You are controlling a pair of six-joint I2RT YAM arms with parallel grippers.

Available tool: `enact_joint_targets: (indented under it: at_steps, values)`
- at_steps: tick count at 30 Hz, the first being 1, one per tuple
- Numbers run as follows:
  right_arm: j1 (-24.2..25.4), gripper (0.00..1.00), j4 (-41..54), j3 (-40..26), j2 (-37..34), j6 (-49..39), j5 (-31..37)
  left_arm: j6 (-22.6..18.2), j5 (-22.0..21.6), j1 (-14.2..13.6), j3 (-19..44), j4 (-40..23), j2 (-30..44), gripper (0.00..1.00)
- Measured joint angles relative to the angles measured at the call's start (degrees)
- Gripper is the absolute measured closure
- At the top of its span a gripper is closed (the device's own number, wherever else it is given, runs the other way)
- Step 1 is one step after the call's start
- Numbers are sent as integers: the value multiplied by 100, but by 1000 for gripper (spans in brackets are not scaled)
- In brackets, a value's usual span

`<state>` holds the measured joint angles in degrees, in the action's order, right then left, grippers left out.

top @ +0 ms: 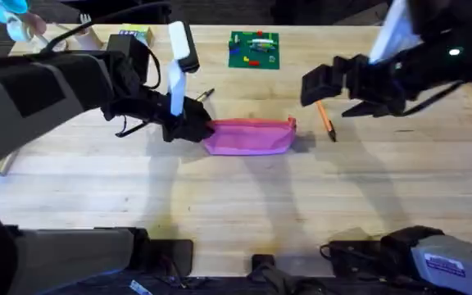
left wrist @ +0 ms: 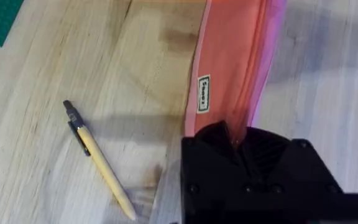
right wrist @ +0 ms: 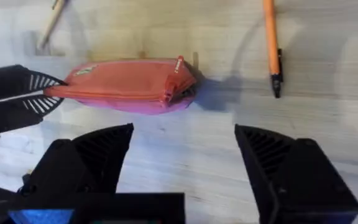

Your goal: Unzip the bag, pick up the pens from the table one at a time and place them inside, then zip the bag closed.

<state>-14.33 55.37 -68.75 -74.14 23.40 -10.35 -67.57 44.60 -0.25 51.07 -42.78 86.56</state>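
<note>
The pink bag (top: pixel 248 135) lies lengthwise in the middle of the table (top: pixel 244 205). My left gripper (top: pixel 188 127) is shut on its left end, and the left wrist view shows the fabric of the bag (left wrist: pixel 229 62) pinched between the black fingers (left wrist: pixel 216 140). My right gripper (top: pixel 334 86) hovers open above the bag's right end with nothing held. Its own view looks down on the bag (right wrist: pixel 129 87) and the orange pen (right wrist: pixel 271 43). The orange pen (top: pixel 326 120) lies just right of the bag. Behind the left gripper lies the tan pen (left wrist: pixel 98 158).
A small green board (top: pixel 254 49) with coloured pieces sits at the table's far middle. A yellow-green box (top: pixel 134 35) stands at the far left. Bare wood stretches between the bag and the front edge.
</note>
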Motion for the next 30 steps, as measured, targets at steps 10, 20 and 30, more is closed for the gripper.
enact_joint_targets:
  at_steps: [10, 20, 30]
  values:
    - [-205, 3, -486, 0, -672, 23, 0, 1, 0, 0, 0, 7, 0, 959]
    - [-369, 4, -720, 0, -1298, 37, 0, 2, 0, 0, 0, 17, 0, 959]
    - [-526, 4, -1055, -2, -1918, 39, 0, 0, 0, 0, 0, 17, 0, 959]
